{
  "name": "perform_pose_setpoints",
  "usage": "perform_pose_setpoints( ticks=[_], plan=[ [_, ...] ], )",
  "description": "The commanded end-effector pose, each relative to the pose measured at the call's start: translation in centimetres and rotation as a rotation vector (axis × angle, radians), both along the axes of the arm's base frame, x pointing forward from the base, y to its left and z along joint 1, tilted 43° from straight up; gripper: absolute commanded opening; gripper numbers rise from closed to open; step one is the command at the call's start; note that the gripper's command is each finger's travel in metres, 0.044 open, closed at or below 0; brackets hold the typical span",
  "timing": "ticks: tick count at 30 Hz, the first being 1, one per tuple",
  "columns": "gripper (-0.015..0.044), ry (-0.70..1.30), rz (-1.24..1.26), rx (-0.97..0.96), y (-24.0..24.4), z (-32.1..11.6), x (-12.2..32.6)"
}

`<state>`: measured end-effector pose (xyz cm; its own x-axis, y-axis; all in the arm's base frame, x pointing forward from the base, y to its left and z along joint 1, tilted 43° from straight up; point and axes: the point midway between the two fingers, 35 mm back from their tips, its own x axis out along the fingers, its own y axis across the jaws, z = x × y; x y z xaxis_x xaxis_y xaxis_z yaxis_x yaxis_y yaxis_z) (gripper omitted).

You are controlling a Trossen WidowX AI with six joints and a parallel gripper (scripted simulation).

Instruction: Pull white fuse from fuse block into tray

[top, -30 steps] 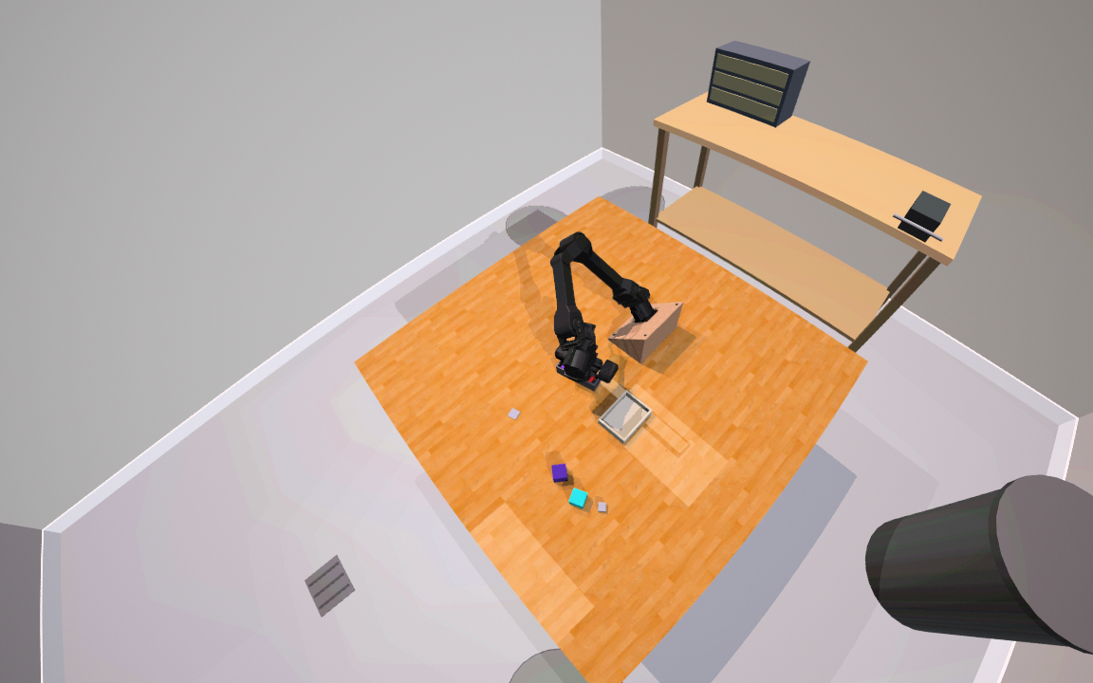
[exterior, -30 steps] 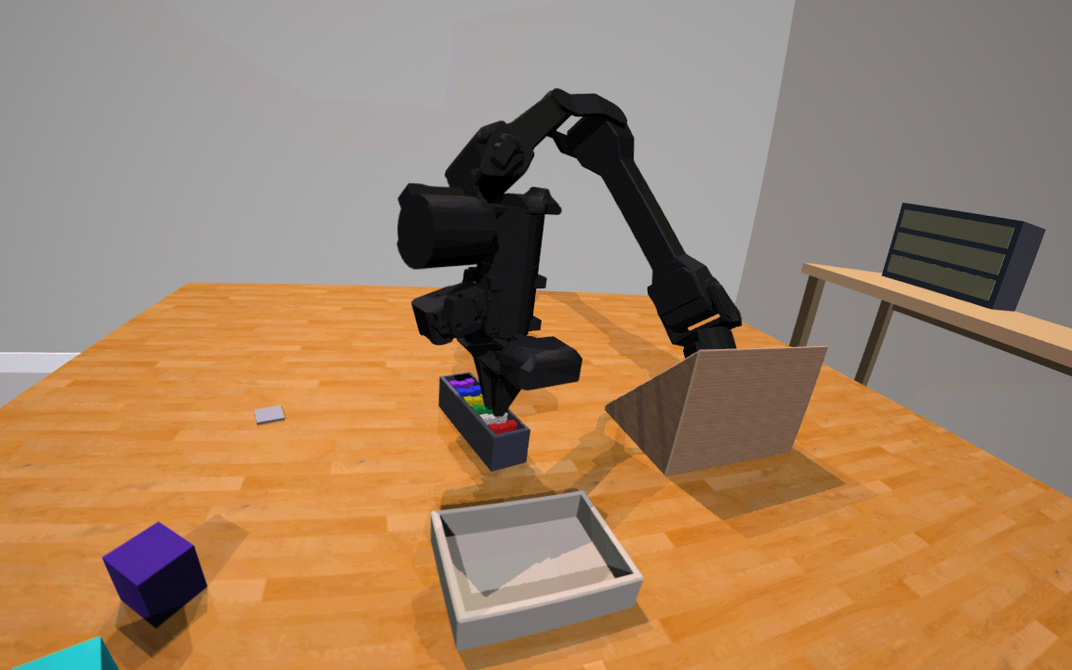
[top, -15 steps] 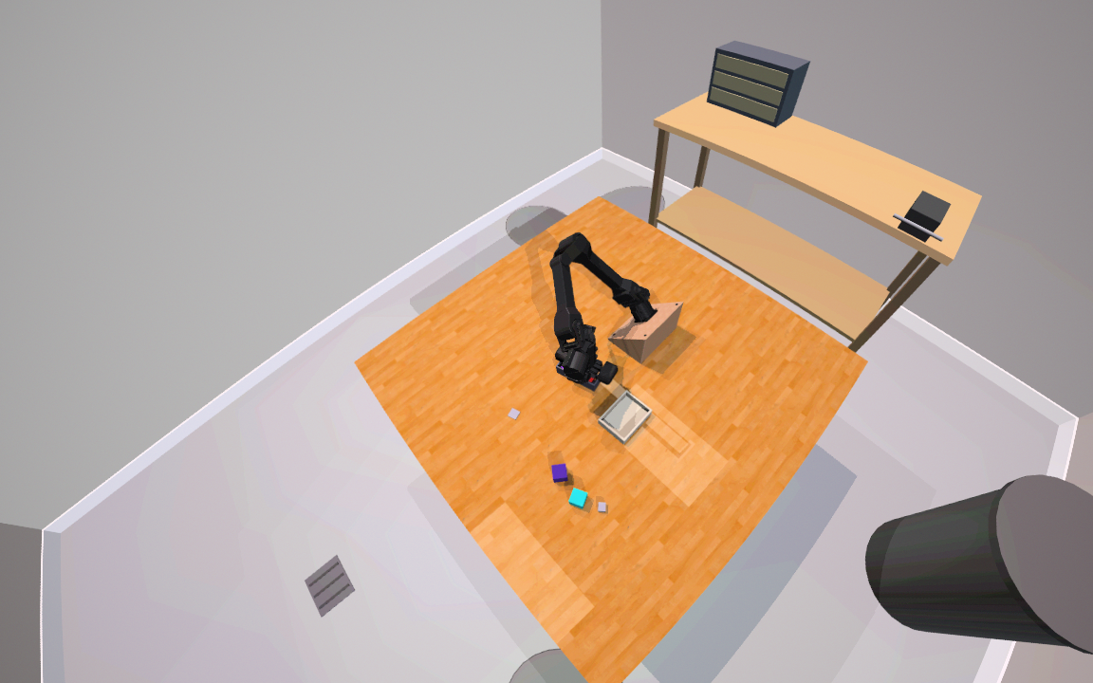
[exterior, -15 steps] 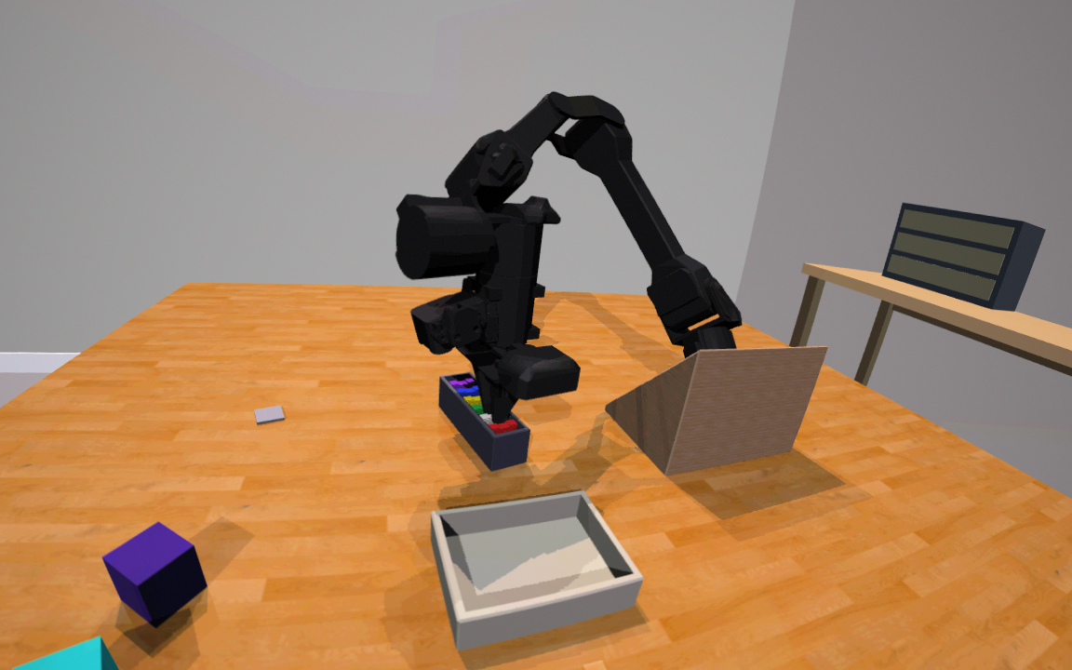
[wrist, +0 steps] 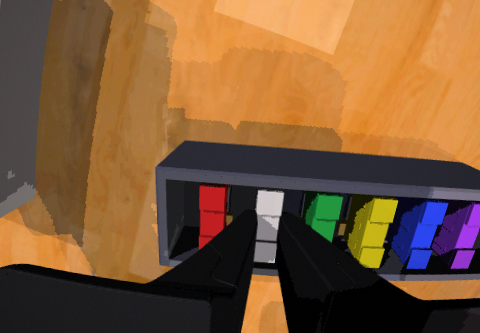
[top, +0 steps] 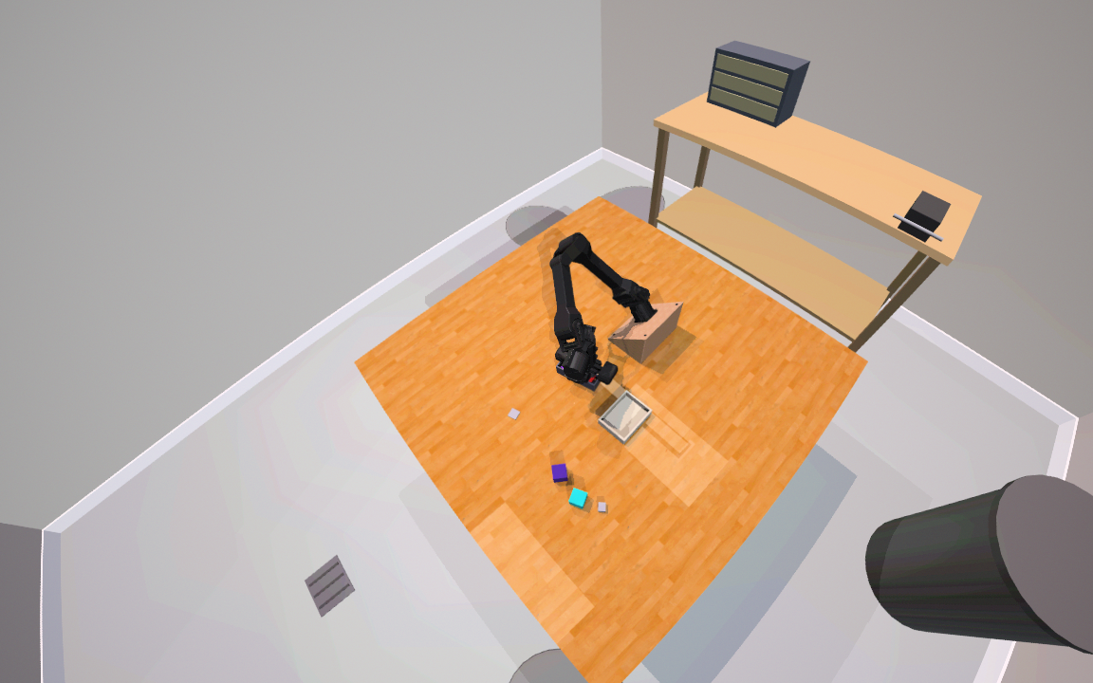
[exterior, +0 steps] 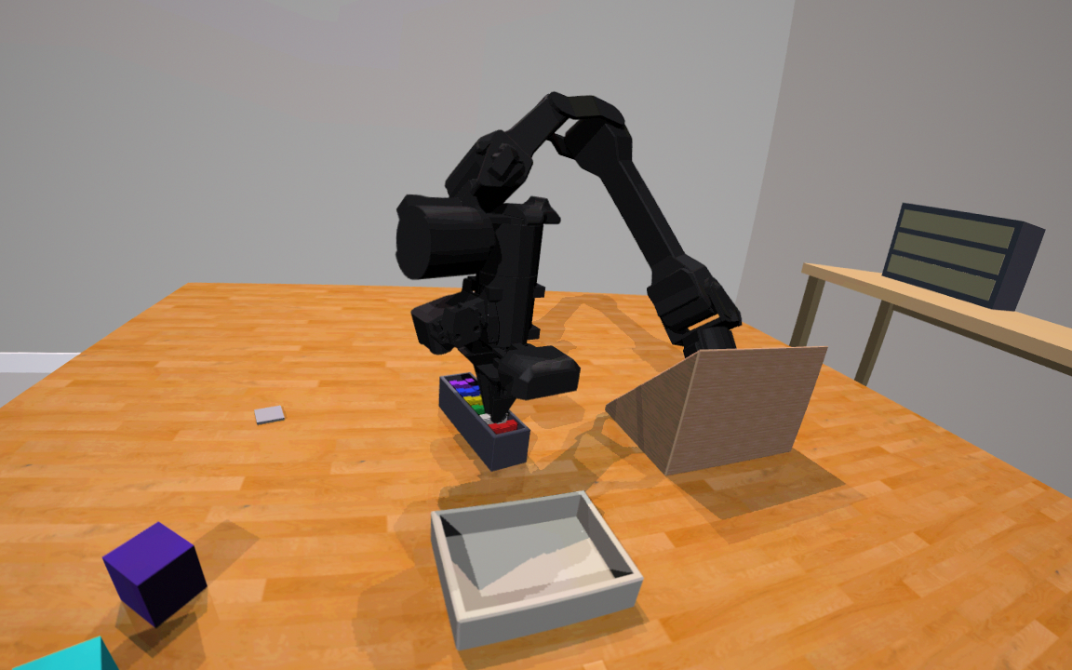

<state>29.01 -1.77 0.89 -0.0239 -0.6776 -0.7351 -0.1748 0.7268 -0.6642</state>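
End effector [wrist: 267, 233] is pinching the white fuse [wrist: 270, 213], sitting in the block [wrist: 294, 163] between red [wrist: 212, 207] at 9 o'clock and green [wrist: 324, 215] at 3. Small, rigid, probably light and slick; gripping its side faces suits it.

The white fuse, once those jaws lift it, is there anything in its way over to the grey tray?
Nothing visible blocks it. The jaws are shut on the white fuse, which sits in the fuse block between the red fuse and green fuse. Only bare wood lies between the block and the tray.
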Motion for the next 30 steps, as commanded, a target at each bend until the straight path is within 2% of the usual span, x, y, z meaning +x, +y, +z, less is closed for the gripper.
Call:
perform_pose_setpoints(
  ticks=[1,30],
  plan=[
    [0.0,-0.001,0.0,0.0,0.1,0.1,0.0],
    [0.0,0.001,0.002,0.0,1.0,1.1,0.1]
  ],
)
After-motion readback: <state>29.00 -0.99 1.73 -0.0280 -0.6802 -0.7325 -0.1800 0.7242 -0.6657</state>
